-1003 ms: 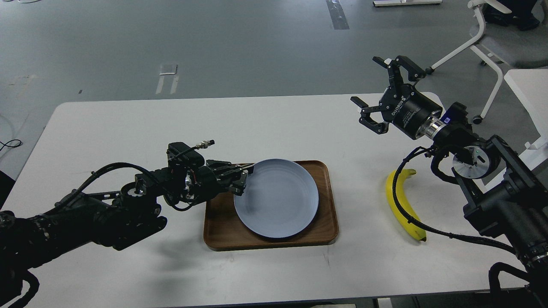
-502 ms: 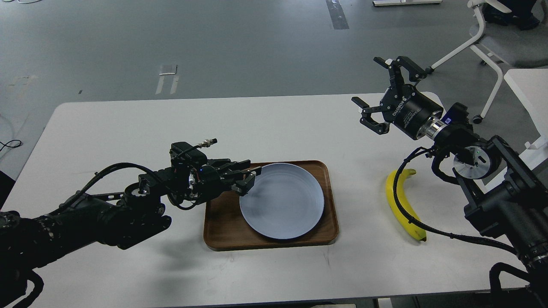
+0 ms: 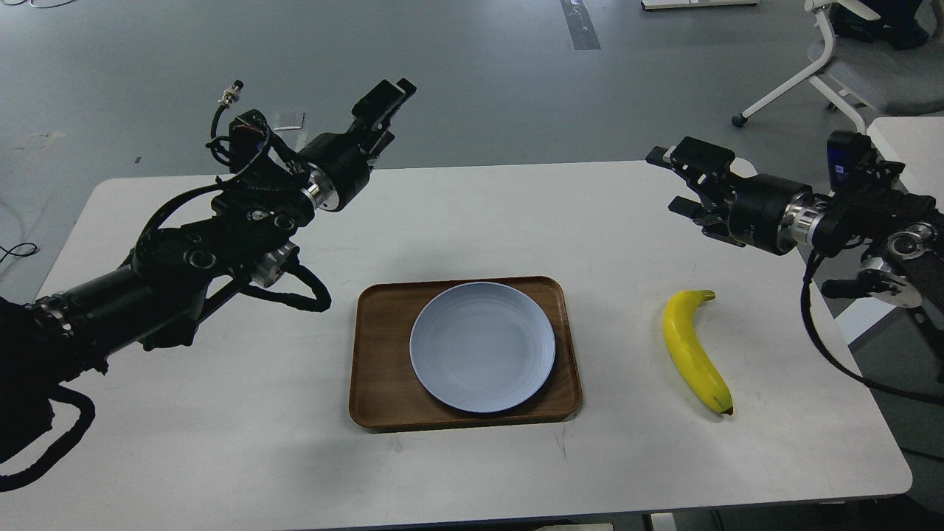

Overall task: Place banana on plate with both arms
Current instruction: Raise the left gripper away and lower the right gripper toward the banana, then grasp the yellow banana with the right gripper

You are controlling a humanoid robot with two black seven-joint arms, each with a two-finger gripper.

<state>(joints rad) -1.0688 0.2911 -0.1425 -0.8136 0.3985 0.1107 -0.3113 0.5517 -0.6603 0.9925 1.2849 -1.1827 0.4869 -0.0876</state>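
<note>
Now banana (image 3: 693, 350) lies right of plate (image 3: 481, 346), no legible labels.

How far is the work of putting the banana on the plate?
Done: the plate lies empty in the wooden tray. In hand: nothing; the left gripper and the right gripper hang raised above the table. Left: the banana lies on the table right of the tray, to be grasped and placed.

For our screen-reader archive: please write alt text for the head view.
A yellow banana lies on a white table, right of a blue-grey plate on a wooden tray. Both black arms are raised; the right tool is open, and the left tool holds nothing.
</note>
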